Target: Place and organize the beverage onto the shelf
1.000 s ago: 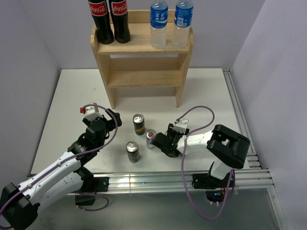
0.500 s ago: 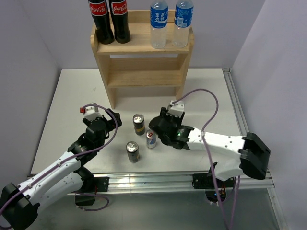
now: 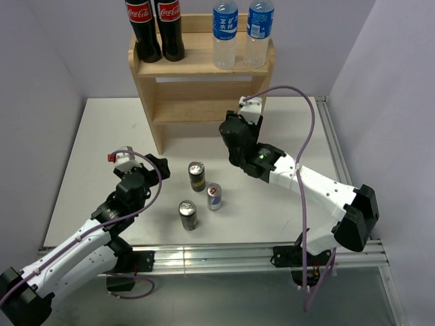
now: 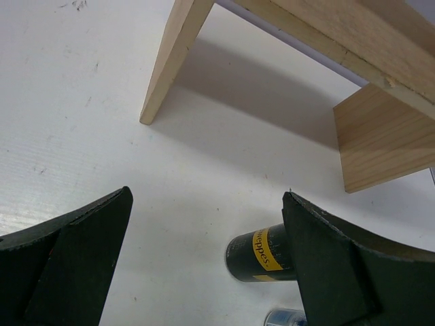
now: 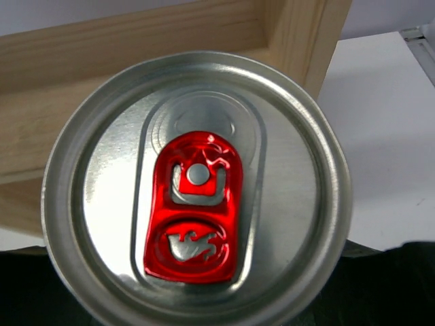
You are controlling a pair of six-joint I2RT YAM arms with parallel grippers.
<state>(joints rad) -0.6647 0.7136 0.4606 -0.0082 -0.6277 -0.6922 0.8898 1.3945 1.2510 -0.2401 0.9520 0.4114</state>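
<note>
The wooden shelf (image 3: pixel 202 65) stands at the back of the table. On its top tier are two water bottles (image 3: pixel 224 34) and two dark cola bottles (image 3: pixel 144 30). My right gripper (image 3: pixel 232 133) is shut on a can with a silver top and a red tab (image 5: pixel 196 190), and holds it in front of the shelf's lower tier (image 5: pixel 129 41). On the table stand two dark cans (image 3: pixel 196 176) (image 3: pixel 187 214) and a slim blue-silver can (image 3: pixel 214 197). My left gripper (image 3: pixel 161 166) is open and empty, left of the cans. Its wrist view shows the nearer dark can (image 4: pixel 262 255) by the right finger.
The shelf's left leg (image 4: pixel 170 64) and right side panel (image 4: pixel 380 139) stand ahead of the left gripper. An aluminium rail (image 3: pixel 340 170) runs along the table's right edge and another along the front. Purple-grey walls enclose the table.
My right arm has swung from low beside the blue-silver can on the table up and back to the shelf's front, with a can in its grip. The left arm has shifted slightly.
</note>
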